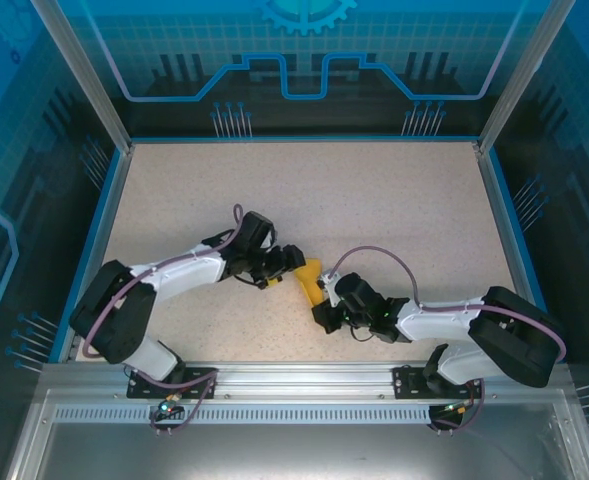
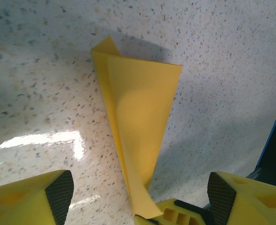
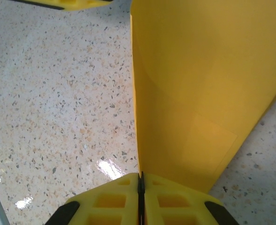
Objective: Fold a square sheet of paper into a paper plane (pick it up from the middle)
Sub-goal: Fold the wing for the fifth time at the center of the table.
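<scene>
Right claw pinches the paper plane (left claw gaping beside it) over the speckled table.

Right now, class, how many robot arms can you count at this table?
2. The left arm reaches in from the near-left corner, the right arm from the near-right corner; both meet at the folded yellow paper between them. None seems hidden.

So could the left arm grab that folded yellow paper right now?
Probably yes: the left end effector is open and faces the folded paper, nothing between them; the right end effector pinches its narrow end.
</scene>
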### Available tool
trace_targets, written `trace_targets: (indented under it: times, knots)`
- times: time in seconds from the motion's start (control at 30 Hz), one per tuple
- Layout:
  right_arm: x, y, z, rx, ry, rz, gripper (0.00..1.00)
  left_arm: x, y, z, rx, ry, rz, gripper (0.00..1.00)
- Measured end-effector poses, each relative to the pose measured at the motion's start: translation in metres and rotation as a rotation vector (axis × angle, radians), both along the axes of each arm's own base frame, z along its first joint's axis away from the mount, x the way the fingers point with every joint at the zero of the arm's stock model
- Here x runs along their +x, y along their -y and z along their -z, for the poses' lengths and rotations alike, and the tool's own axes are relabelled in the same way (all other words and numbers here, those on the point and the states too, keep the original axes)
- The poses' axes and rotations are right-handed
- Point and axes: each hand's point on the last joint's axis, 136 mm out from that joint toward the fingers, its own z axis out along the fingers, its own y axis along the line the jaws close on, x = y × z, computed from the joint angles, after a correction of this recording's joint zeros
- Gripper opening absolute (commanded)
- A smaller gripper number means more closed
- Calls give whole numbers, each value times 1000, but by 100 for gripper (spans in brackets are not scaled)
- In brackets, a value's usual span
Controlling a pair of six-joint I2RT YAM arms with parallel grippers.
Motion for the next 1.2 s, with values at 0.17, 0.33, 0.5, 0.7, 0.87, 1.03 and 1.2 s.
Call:
trace_targets:
  times: [0.17,0.33,0.5,0.7,0.87,1.03,1.2]
  knots:
    - [0,0,8,-38,-5,-15,10,6,10,7,8,-57,20,64]
    - [-3,0,10,-55,0,-31,11,5,12,17,28,-109,33,55]
    - [-3,1,11,-63,5,-30,11,-2,11,22,37,-155,42,55]
    - [-3,3,12,-83,8,-27,12,-7,12,21,23,-178,51,53]
    - [-2,2,10,-85,13,-28,12,-11,17,28,22,-210,52,48]
    - [-2,2,9,-96,24,-29,13,-17,22,30,17,-237,53,40]
    - [-2,0,7,-104,32,-33,18,-17,23,33,11,-247,48,21]
